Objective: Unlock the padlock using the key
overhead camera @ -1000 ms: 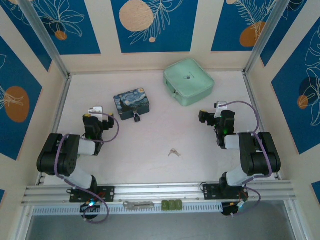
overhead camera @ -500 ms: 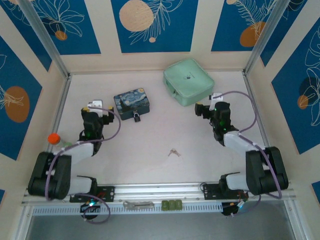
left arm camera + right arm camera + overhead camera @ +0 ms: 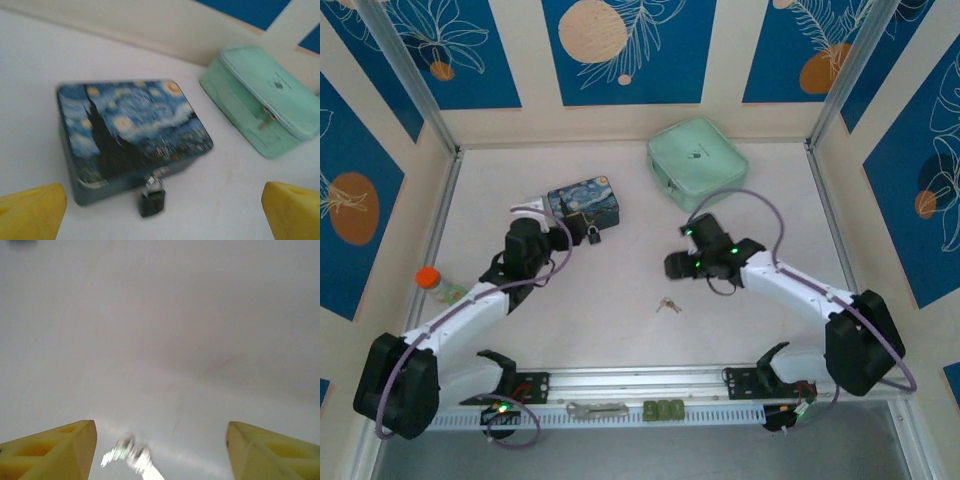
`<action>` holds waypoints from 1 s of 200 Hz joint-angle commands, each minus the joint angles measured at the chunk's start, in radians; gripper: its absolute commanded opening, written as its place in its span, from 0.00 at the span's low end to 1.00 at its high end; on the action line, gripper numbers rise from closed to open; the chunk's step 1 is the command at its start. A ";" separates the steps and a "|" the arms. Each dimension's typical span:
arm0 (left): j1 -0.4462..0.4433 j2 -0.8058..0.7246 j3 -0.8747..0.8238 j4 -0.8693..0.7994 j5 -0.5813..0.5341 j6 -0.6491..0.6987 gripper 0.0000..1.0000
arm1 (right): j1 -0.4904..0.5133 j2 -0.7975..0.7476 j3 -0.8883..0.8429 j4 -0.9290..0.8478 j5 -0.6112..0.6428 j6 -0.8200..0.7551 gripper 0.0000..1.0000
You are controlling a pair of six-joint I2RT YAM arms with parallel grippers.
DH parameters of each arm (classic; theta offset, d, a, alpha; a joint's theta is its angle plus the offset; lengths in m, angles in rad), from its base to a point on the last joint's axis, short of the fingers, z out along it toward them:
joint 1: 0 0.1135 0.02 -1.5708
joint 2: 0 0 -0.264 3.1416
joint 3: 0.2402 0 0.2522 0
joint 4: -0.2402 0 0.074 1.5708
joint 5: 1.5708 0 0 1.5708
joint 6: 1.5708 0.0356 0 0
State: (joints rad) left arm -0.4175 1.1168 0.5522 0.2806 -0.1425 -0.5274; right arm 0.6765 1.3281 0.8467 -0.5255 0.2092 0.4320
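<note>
The padlock (image 3: 592, 236) sits on the white tabletop (image 3: 620, 330) against the near side of a blue-and-yellow painted tin (image 3: 585, 203). Its silvery shackle is hooked into the clasp at the front of the tin's lid, and its dark body rests just below that. In the left wrist view the left end effector (image 3: 167, 222) points at this spot. Its two yellow fingers (image 3: 30, 210) are spread wide at the lower corners of the view, with nothing between them but bare tabletop and the padlock beyond, which they do not touch. The key (image 3: 667, 305), a small silvery pair on a ring, lies alone in the open middle of the tabletop, nearer the arm bases and well apart from the padlock. The right end effector (image 3: 160, 440) hangs over that area. Its yellow fingers are apart and pinch nothing, and the key shows as a bright blurred glint low in the right wrist view, between the fingertips but nearer the left one. From above, this end effector appears just beyond the key, not on it. A mint-green zipped case (image 3: 697, 163) lies at the far side, to the right of the tin and apart from it. A small orange-capped bottle (image 3: 432, 280) stands near the left wall beside the left arm. A flat grey metal tool (image 3: 597, 408) rests on the front rail next to three small green blocks (image 3: 663, 410).
</note>
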 commanded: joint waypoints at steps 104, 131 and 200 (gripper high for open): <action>-0.006 -0.077 -0.034 -0.063 -0.045 -0.131 0.99 | 0.237 0.447 0.236 -0.340 0.206 -0.038 0.69; -0.006 -0.112 -0.042 -0.064 -0.054 -0.142 0.99 | 0.219 0.478 0.282 -0.285 0.208 -0.054 0.69; -0.006 -0.158 -0.023 -0.083 -0.030 -0.144 0.99 | 0.087 0.562 0.423 -0.133 0.088 -0.103 0.68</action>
State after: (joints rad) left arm -0.4232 0.9771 0.5259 0.2073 -0.1768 -0.6575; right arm 0.8078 1.8629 1.2045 -0.8307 0.3508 0.3477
